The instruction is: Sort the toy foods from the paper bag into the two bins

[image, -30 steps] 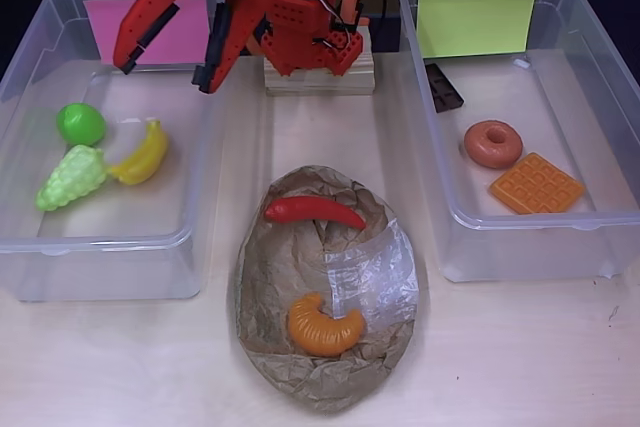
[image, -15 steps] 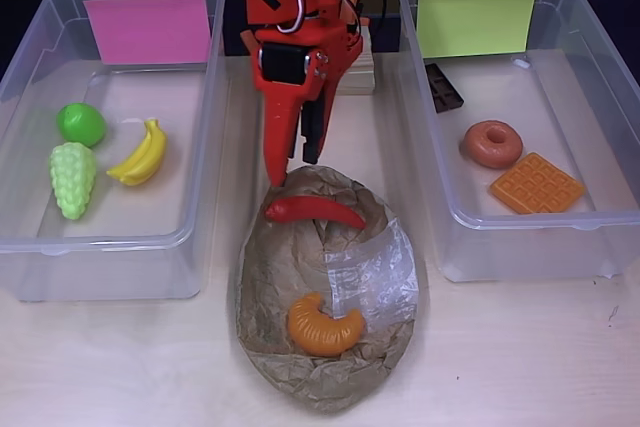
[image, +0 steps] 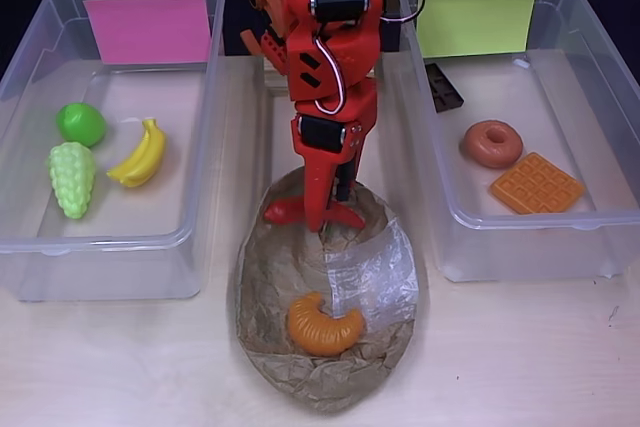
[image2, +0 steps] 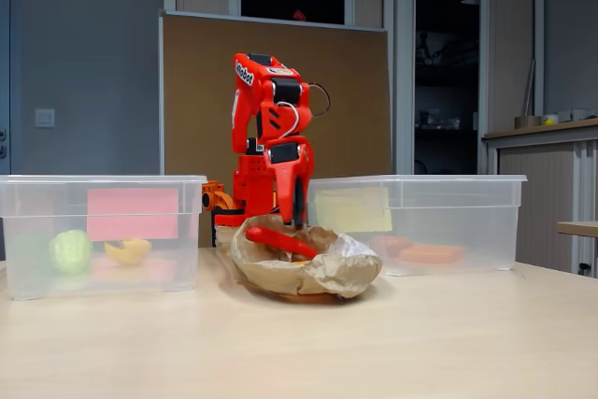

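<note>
Looks like an office or lab room w/ a robot test setup: pale wood-laminate desk [image2: 392,343], brown pinboard panel [image2: 201,91] behind it, grey wall w/ light switch [image2: 45,118], glazed door frames, side counter [image2: 542,133] at right carrying small items, dim room beyond the glass.

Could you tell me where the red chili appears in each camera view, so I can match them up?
Overhead view: red chili at the paper bag's top edge, under the gripper.
Fixed view: red chili on the bag, centre frame.
Shared landmark: the pink label.
</note>
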`<action>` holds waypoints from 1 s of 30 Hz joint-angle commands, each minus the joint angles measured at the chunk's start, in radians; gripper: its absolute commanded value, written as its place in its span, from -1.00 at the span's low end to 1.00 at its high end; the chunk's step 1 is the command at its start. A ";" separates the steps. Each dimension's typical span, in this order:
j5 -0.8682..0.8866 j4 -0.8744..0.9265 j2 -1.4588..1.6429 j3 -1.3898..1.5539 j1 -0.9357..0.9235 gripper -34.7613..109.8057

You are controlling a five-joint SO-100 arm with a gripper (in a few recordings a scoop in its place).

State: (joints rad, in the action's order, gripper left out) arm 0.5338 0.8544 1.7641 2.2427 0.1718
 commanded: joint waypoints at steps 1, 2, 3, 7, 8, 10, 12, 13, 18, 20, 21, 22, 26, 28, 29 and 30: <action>0.044 0.012 -0.005 0.026 0.009 -0.15; 0.049 0.009 -0.011 0.031 0.011 -0.15; 0.054 0.006 -0.014 0.037 0.011 -0.15; 0.067 -0.006 -0.035 0.048 0.005 -0.15; 0.071 -0.006 -0.044 0.044 0.002 -0.15; 0.075 -0.006 -0.071 0.028 -0.006 -0.15; 0.078 -0.005 -0.109 0.008 -0.012 -0.16; 0.078 -0.005 -0.129 -0.003 -0.015 -0.16; 0.081 -0.009 -0.209 -0.095 -0.034 -0.18; 0.071 -0.003 -0.242 -0.147 -0.035 -0.19; 0.058 -0.002 -0.258 -0.167 -0.037 -0.19; 0.043 -0.003 -0.272 -0.183 -0.037 -0.18; 0.005 -0.023 -0.305 -0.219 -0.051 -0.18; -0.003 0.000 -0.310 -0.241 -0.060 -0.18; -0.005 0.014 -0.310 -0.253 -0.064 -0.16; -0.018 0.023 -0.307 -0.262 -0.064 -0.14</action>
State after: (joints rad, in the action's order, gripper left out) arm 0.5323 0.8437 1.4435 2.0141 0.1074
